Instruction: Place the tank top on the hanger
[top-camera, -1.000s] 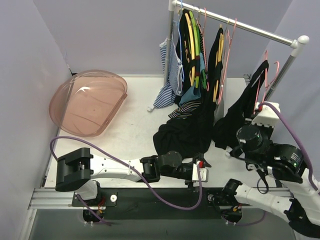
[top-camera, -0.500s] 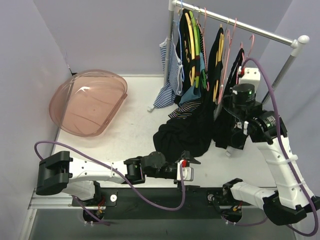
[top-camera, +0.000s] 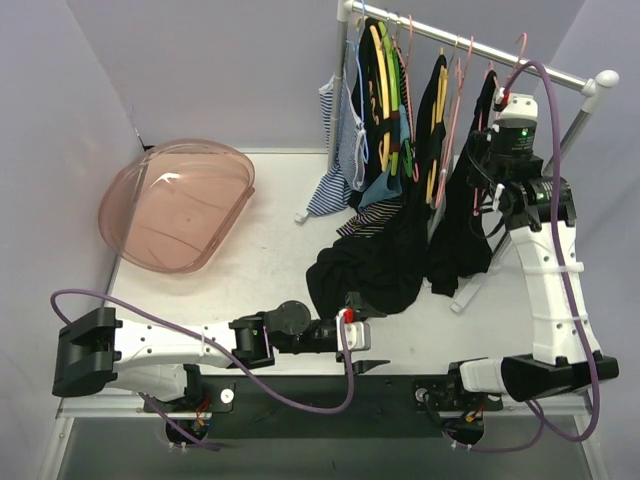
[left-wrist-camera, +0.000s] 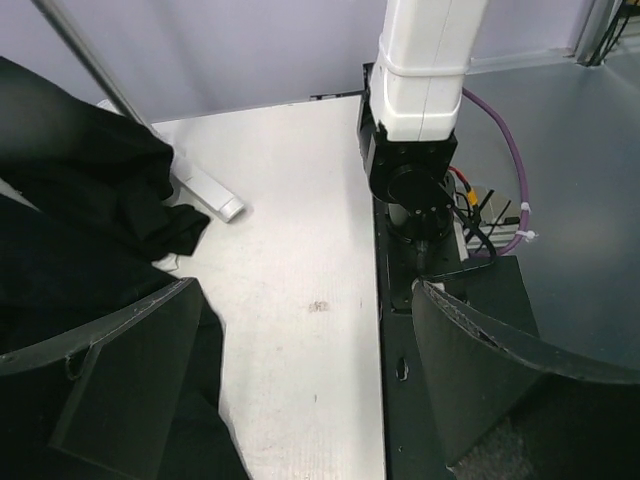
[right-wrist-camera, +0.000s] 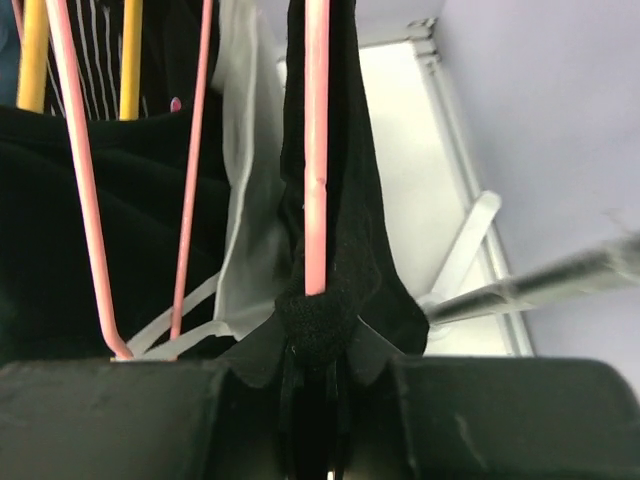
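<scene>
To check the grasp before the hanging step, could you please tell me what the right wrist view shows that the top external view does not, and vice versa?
Only the right wrist view: the right gripper pinched shut on the small black fabric tank top, with the thin pink hanger rising from it. Only the top external view: the translucent pink tub, the open left gripper and the whole metal rail. Both: that top on its hanger and neighbouring pink hangers.

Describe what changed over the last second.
The right gripper, shut on the hanger with the tank top draped on it, moved level toward the rail. The left gripper, open, pulled back leftward. The pink tub and hung clothes stayed put.
</scene>
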